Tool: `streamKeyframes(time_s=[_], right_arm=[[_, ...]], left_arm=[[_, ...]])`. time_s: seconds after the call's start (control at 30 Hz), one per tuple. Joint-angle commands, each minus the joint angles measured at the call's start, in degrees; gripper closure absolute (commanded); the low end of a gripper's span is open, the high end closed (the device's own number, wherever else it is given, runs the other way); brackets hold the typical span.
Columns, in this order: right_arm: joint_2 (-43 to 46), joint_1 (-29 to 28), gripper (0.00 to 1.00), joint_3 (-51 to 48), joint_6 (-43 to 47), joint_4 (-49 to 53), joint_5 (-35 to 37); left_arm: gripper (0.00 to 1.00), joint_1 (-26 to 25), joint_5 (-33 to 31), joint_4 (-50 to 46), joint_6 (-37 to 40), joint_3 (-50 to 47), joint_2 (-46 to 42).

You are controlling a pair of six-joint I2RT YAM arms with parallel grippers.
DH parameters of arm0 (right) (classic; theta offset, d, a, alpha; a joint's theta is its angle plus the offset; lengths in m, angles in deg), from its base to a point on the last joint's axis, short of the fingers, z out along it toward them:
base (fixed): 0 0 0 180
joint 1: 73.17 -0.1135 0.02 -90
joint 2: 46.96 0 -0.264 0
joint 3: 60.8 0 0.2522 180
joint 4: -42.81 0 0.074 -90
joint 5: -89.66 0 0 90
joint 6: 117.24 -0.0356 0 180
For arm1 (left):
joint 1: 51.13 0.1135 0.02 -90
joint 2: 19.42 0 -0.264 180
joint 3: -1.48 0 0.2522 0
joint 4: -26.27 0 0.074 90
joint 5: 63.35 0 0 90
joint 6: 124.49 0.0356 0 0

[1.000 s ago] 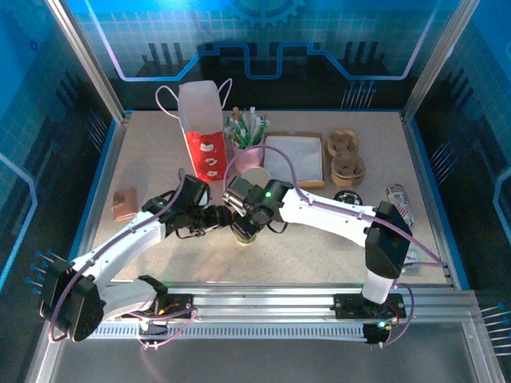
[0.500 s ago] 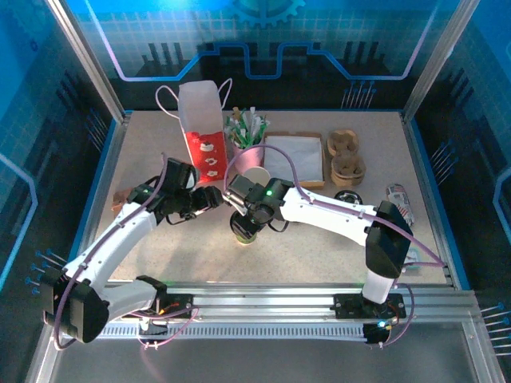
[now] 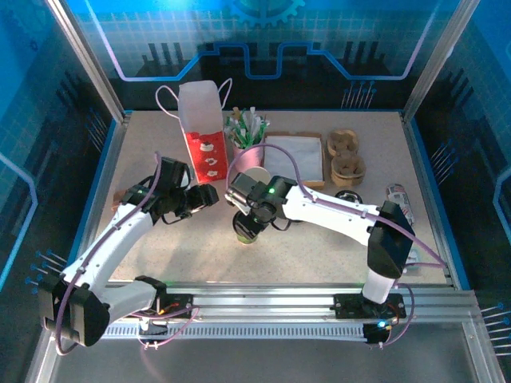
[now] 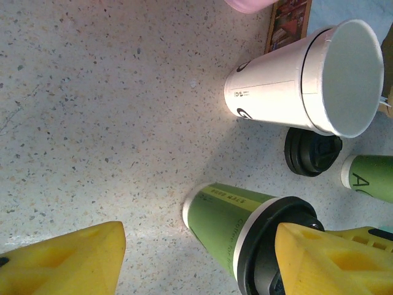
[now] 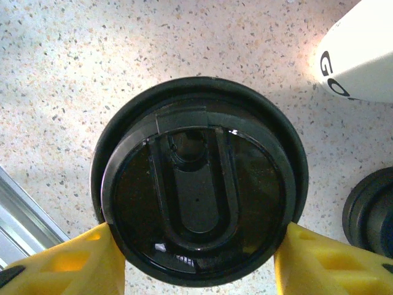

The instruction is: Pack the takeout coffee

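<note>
The takeout coffee, a white tapered paper cup [image 3: 255, 177] with a little black print, stands upright behind the arms; its open top and side [image 4: 282, 86] show in the left wrist view. In front of it stands a green cup [image 3: 244, 233] with a black lid [image 5: 196, 184]. My right gripper [image 3: 249, 214] reaches down over that cup, and its yellow fingers [image 5: 86, 264] press both sides of the lid's rim. To the left, my left gripper [image 3: 209, 198] is open, apart from the green cup [image 4: 227, 227] and holding nothing.
A red and white paper bag [image 3: 201, 136] stands at the back left, beside a pink cup of sticks [image 3: 247, 136]. A napkin tray [image 3: 295, 158], cardboard holders [image 3: 347, 159], a loose black lid [image 3: 349, 196] and a small brown item [image 3: 124, 203] lie around.
My left gripper has drawn back to the left, away from the green cup it was beside. The right gripper has stayed on the lid.
</note>
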Motion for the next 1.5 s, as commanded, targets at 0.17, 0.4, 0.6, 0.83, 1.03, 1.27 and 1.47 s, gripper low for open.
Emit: streamKeyframes(time_s=[0.17,0.4,0.6,0.83,1.03,1.27,1.47], right_arm=[[3.5,0.9,0.42,-0.6,1.1,4.7,-0.5],[6.7,1.6,0.42,-1.3,0.6,5.5,1.4],[10.3,2.8,0.42,-3.2,0.1,6.7,2.7],[16.7,6.4,0.42,-8.7,-2.0,8.8,4.1],[22.7,10.6,0.43,-13.4,-3.9,11.0,4.4],[28.4,16.4,0.43,-18.2,-7.2,13.5,4.7],[32.5,21.9,0.44,-21.4,-9.8,14.7,5.0]], left_arm=[[0.33,0.7,0.8,-0.6,1.6,0.4,-0.7],[0.34,0.7,0.7,-0.5,1.8,0.3,-0.8],[0.34,0.7,1.0,-0.2,2.0,0.3,-0.7],[0.35,0.7,2.1,0.5,1.8,0.4,-0.1],[0.35,0.6,3.5,1.2,1.5,1.0,0.9],[0.36,0.5,5.4,2.6,1.0,1.7,2.5],[0.36,0.1,5.9,3.1,0.8,2.2,3.3]])
